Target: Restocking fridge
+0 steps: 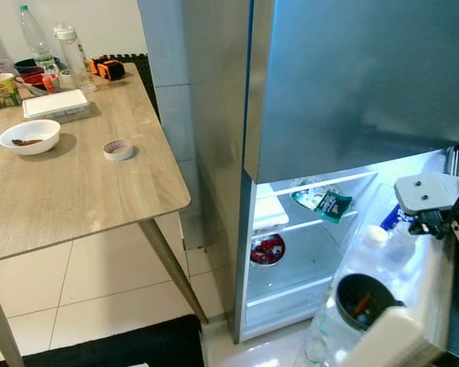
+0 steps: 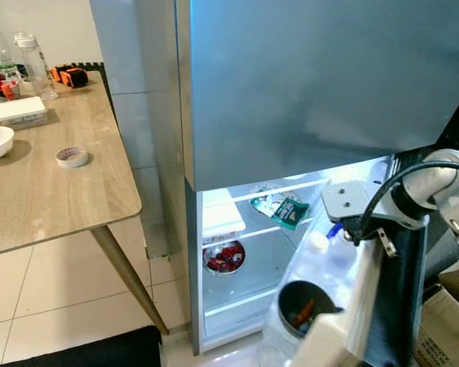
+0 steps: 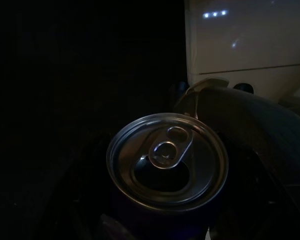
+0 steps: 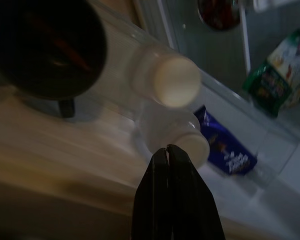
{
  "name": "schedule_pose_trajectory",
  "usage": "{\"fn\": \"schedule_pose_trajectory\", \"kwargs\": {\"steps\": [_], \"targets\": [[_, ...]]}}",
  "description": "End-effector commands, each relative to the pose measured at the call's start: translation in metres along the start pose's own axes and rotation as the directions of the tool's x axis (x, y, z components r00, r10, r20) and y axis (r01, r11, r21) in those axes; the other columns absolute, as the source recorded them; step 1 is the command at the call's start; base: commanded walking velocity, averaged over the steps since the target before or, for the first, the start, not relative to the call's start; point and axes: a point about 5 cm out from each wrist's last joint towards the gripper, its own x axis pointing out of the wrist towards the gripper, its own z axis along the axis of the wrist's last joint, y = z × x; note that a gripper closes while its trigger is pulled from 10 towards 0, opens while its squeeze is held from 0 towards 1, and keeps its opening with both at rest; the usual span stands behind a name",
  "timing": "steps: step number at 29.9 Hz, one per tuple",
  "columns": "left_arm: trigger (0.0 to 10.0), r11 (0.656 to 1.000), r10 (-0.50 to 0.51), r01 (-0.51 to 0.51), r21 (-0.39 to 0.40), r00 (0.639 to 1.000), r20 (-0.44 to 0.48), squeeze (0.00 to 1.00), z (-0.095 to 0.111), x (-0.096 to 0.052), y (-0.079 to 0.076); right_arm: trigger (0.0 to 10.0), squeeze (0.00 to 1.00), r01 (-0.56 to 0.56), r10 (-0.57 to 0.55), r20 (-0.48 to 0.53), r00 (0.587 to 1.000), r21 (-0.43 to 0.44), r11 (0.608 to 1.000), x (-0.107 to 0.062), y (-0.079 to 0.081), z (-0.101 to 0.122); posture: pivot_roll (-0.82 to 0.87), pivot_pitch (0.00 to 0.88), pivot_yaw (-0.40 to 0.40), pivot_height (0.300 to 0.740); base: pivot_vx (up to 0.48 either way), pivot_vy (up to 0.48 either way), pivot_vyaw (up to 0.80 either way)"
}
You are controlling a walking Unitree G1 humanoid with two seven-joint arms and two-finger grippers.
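Observation:
The fridge's lower door (image 1: 402, 321) stands open, with the lit compartment (image 1: 291, 267) behind it. Its door shelf holds white-capped bottles (image 4: 172, 82), a black pot (image 1: 363, 302) and a blue packet (image 4: 225, 150). My right gripper (image 4: 168, 148) is shut and empty, its tips just above a bottle cap (image 4: 190, 142); the right wrist (image 2: 359, 202) hangs over the door. Inside are a green packet (image 1: 325, 202), a white box (image 1: 269, 210) and a bowl of red food (image 1: 268, 250). In the dark left wrist view, a drink can (image 3: 167, 160) sits close up in my left gripper.
A wooden table (image 1: 76, 191) stands left of the fridge with a white bowl (image 1: 29, 136), a tape roll (image 1: 118, 149), a white box (image 1: 56, 104) and bottles (image 1: 34, 34). A black mat (image 1: 115, 348) lies on the tiled floor. A cardboard box (image 2: 444, 329) is at the right.

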Motion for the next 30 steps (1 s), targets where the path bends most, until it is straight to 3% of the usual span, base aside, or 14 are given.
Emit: {"fn": "schedule_pose_trajectory", "kwargs": {"steps": [1, 8, 12, 17, 25, 30], "targets": [[10.0, 1.000, -0.013, 0.013, -0.008, 1.000, -0.009, 0.00, -0.003, 0.000, -0.005, 10.0, 0.00, -0.009, 0.010, -0.021, 1.000, 0.029, 1.000, 0.003, 0.004, -0.007, -0.11, 0.000, -0.030, 0.740, 0.000, 0.000, 0.00], [10.0, 1.000, -0.012, 0.012, -0.009, 1.000, -0.008, 0.00, -0.003, 0.000, -0.005, 10.0, 0.00, -0.004, 0.006, -0.020, 1.000, 0.098, 0.995, 0.002, 0.009, -0.020, -0.12, 0.000, -0.029, 0.740, 0.000, 0.000, 0.00], [10.0, 1.000, -0.012, 0.012, -0.009, 1.000, -0.009, 0.00, -0.003, 0.000, -0.004, 10.0, 0.00, 0.061, -0.037, -0.103, 0.994, 0.237, 0.970, -0.007, 0.019, -0.053, -0.12, 0.000, -0.026, 0.740, 0.000, 0.000, 0.00], [10.0, 1.000, -0.012, 0.012, -0.009, 1.000, -0.010, 0.00, -0.003, 0.000, -0.004, 10.0, 0.00, 0.085, -0.051, -0.131, 0.990, 0.270, 0.959, -0.010, 0.022, -0.061, -0.12, 0.000, -0.026, 0.740, 0.000, 0.000, 0.00], [10.0, 1.000, -0.006, 0.006, -0.004, 1.000, -0.006, 0.00, -0.002, 0.000, -0.001, 10.0, 0.00, 0.190, -0.094, -0.261, 0.961, 0.371, 0.909, -0.020, 0.033, -0.089, -0.12, 0.000, -0.020, 0.740, 0.000, 0.000, 0.00], [10.0, 1.000, -0.006, 0.006, -0.005, 1.000, -0.006, 0.00, -0.001, 0.000, -0.001, 10.0, 0.00, 0.272, -0.124, -0.368, 0.922, 0.384, 0.883, -0.025, 0.036, -0.103, -0.12, 0.000, -0.018, 0.740, 0.000, 0.000, 0.00]]}}
